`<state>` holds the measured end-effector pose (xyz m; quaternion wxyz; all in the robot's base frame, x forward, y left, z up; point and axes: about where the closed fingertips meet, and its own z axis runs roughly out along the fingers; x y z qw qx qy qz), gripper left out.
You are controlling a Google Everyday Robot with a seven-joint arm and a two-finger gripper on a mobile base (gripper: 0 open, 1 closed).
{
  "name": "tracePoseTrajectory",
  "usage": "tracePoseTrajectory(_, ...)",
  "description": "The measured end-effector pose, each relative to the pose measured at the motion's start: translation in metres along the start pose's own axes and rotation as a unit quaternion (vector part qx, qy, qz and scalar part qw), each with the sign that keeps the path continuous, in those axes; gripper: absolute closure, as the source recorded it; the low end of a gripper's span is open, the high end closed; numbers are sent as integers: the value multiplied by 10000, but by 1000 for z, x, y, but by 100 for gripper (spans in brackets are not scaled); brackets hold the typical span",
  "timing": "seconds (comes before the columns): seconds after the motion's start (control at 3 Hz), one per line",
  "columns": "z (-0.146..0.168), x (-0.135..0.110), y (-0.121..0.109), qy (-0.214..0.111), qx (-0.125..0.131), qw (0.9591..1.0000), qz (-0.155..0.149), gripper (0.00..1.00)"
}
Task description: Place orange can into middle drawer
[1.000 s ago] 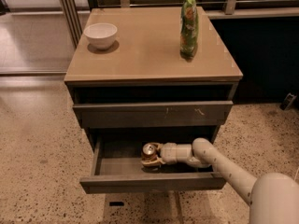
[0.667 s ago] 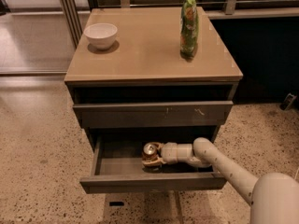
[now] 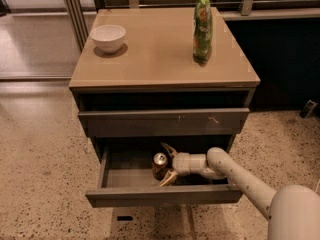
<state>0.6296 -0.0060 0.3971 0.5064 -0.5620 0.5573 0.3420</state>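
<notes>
Down in the pulled-out middle drawer, the orange can stands upright on the flat grey bottom, silver top facing up, a little left of the drawer's centre and nearer the front panel than the back. The gripper reaches into the drawer from the right on a pale, jointed arm. Its two tan fingers are spread apart, one behind the can and one in front of it, so the can sits between them. Whether either finger touches the can I cannot tell. Above, the drawer front with pale scratches sits slightly out from the cabinet. On the tan cabinet top a white bowl rests near the left rear corner, and a tall green snack bag stands upright towards the right rear, well apart from the bowl. The cabinet stands on a speckled floor
</notes>
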Motion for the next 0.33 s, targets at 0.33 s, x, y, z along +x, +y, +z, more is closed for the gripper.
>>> tracePoseTrajectory(0.33,0,0,0,0,0,10000,0,0)
